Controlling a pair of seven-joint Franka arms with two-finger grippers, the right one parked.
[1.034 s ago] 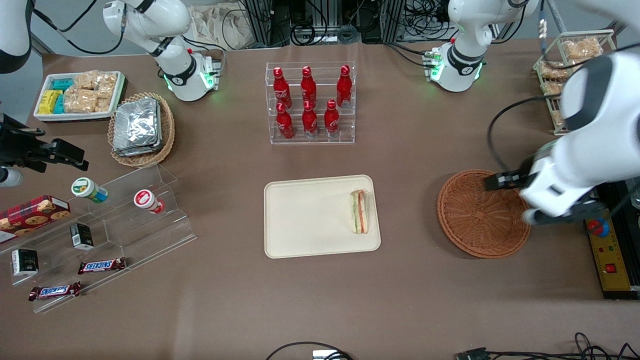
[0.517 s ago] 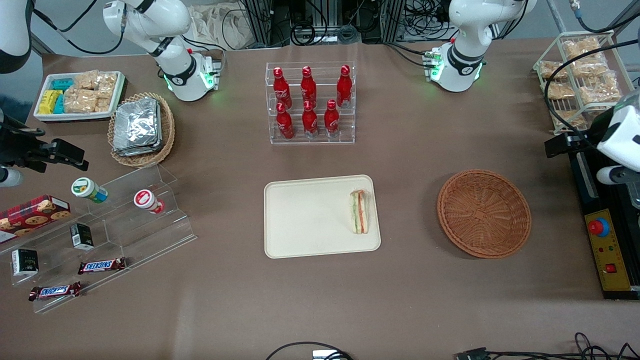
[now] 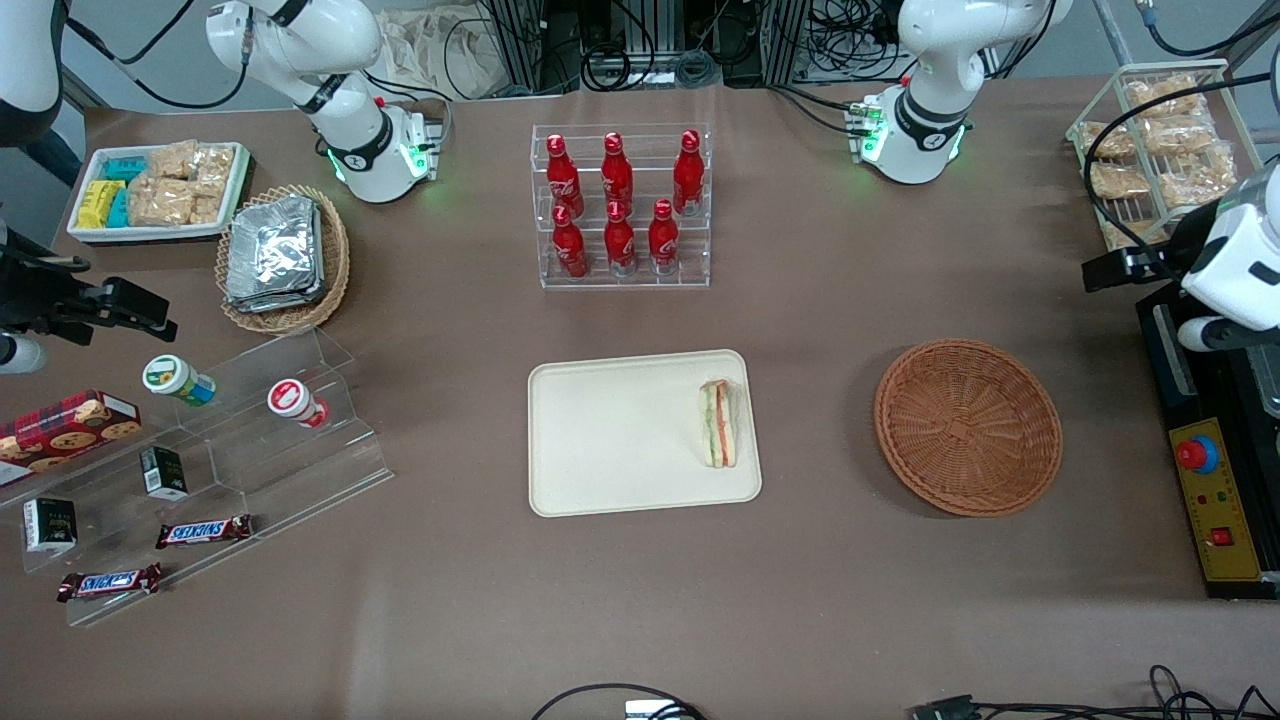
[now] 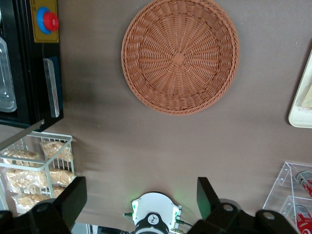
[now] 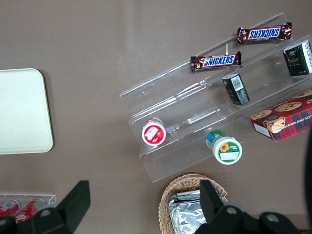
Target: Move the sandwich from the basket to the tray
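Observation:
The sandwich [image 3: 719, 423] lies on the cream tray [image 3: 600, 440], close to the tray's rim nearest the basket, with its striped filling edge up. The round reddish-brown basket [image 3: 967, 427] has nothing in it; in the left wrist view the basket [image 4: 180, 56] shows its bare weave, with a corner of the tray [image 4: 298, 114] beside it. My left gripper [image 3: 1120, 268] hangs high at the working arm's end of the table, farther from the front camera than the basket. The left gripper [image 4: 140, 197] is open, and nothing is between its fingers.
A clear rack of red bottles [image 3: 620, 205] stands farther back than the tray. A wire rack of snack packets [image 3: 1150, 150] and a black control box [image 3: 1205, 480] sit at the working arm's end. Acrylic steps with snacks [image 3: 200, 470] and a foil-packet basket [image 3: 283, 258] lie toward the parked arm's end.
My left arm has drawn away from above the basket toward the working arm's end of the table and slightly farther back. The sandwich, tray and basket have not moved.

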